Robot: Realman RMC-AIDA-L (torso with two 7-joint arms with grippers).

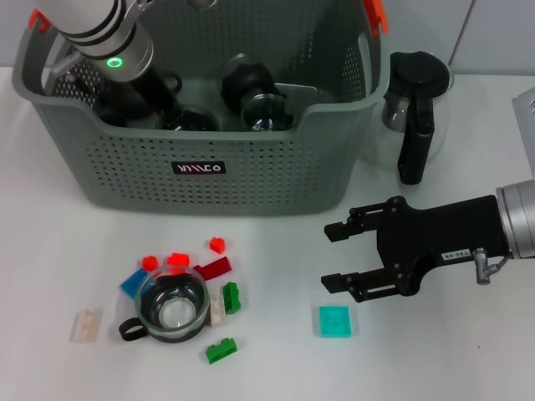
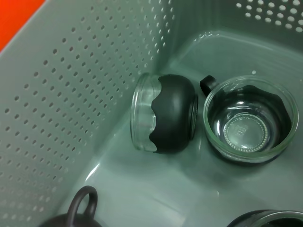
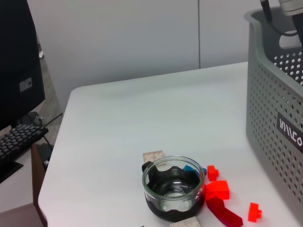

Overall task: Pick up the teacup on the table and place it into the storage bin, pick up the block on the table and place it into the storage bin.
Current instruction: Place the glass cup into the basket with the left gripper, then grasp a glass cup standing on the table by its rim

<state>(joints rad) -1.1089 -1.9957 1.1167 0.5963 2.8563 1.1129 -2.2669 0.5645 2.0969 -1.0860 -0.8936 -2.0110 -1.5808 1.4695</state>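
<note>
Setting: we judge it an office or lab room | Evidence: plain white tabletop (image 3: 142, 118), bare pale walls (image 3: 118, 38), dark monitor (image 3: 19, 66), black keyboard (image 3: 19, 142) on adjacent desk.

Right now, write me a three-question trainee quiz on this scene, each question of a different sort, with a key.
1. True or false: the left gripper reaches down inside the storage bin.
2. Multiple choice: the right gripper is A) shut on a teacup, B) open above the table near the teal block, C) inside the bin.
3. Fill in: the teacup left on the table stands upright among small ____.

Key
1. True.
2. B.
3. Blocks: red, green, blue and clear ones lie around it.
</note>
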